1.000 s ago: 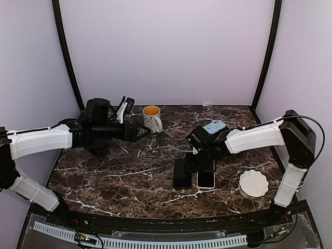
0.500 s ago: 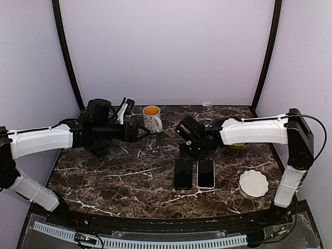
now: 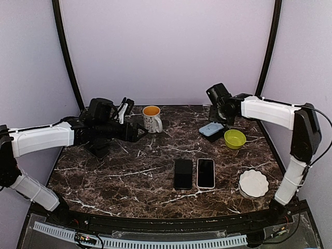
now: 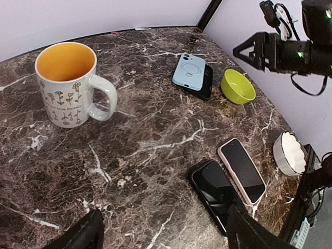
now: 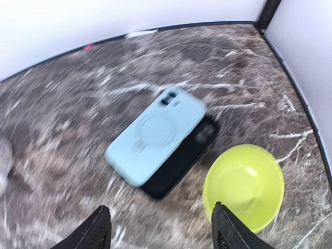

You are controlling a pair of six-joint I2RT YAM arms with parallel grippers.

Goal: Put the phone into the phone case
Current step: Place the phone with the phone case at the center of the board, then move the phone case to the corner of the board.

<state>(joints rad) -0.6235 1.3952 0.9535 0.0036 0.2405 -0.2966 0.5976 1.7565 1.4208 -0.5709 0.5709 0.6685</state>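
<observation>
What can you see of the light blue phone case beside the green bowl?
The light blue case looks like smooth plastic, with a round ring on its back and a camera cutout at one corner. It lies flat, back up, on a black slab, beside the green bowl. No gripper touches it.

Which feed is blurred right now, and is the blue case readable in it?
Right wrist view is motion-blurred: veins on the table smear, but the blue case and bowl are readable. Left wrist view is sharp. Top view is sharp and evenly lit, no glare.
</observation>
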